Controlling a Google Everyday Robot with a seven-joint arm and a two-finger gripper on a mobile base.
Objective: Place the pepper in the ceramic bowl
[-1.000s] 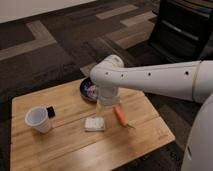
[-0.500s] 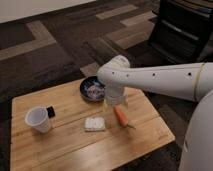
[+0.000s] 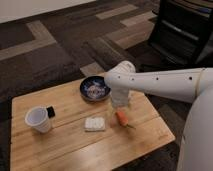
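The pepper [image 3: 122, 119] lies just on the near side of the end effector [image 3: 120, 102], its long axis running far-left to near-right; the end effector is partly open.

On the bench [image 3: 75, 147], toward its far edge, the ceramic bowl [image 3: 95, 88]. Just right of the bowl and a little nearer, the pincer [image 3: 120, 104], over the pepper [image 3: 122, 118], well above it. Straight in front of the bowl, a sponge block [image 3: 94, 123]. Left-front of the bowl, well apart, a cup [image 3: 38, 120], with a small block [image 3: 50, 111] just beside it on the bowl's side.
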